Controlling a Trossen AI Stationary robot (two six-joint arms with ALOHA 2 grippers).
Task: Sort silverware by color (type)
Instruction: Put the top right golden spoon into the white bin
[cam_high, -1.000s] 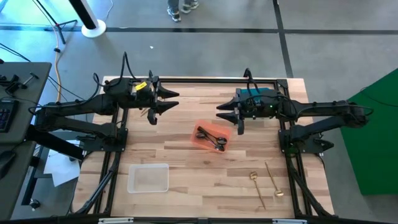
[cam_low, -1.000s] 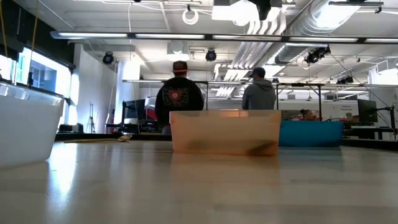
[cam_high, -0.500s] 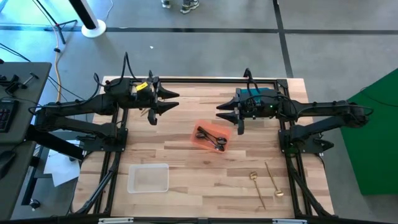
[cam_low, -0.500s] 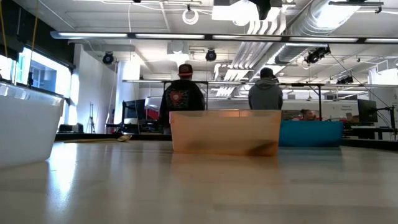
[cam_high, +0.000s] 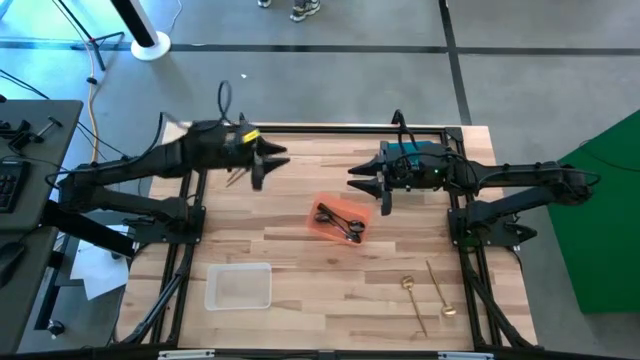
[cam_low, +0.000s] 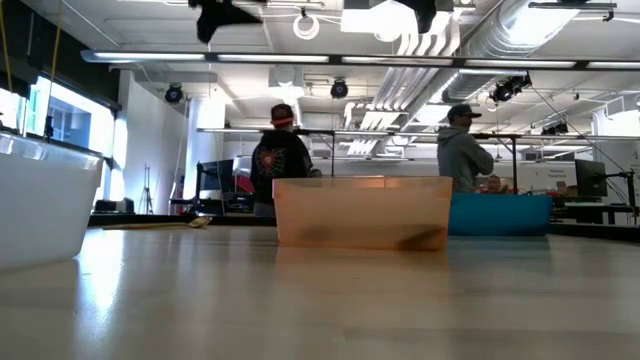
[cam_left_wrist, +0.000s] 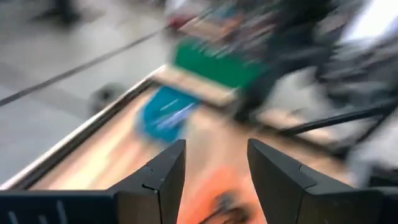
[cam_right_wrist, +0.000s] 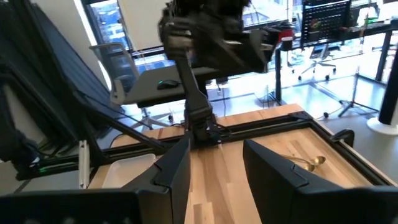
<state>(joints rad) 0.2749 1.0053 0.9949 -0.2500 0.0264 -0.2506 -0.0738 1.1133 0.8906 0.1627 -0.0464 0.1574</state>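
Silverware lay in three spots: black pieces (cam_high: 341, 222), too tangled to count, in the one orange bin (cam_high: 343, 219) at mid-table; two gold pieces (cam_high: 427, 292) on bare wood near the right front corner; two gold pieces (cam_high: 237, 178) at the back left, just under the left gripper (cam_high: 262, 164). One clear bin (cam_high: 239, 286) sat empty at the front left, one blue bin (cam_high: 404, 152) at the back. Both grippers, left and right (cam_high: 372, 184), hung above the table with fingers parted, holding nothing. The table (cam_high: 300, 260) was pale butcher-block wood. Beyond it, two people (cam_low: 281, 160) stood in an open workshop.
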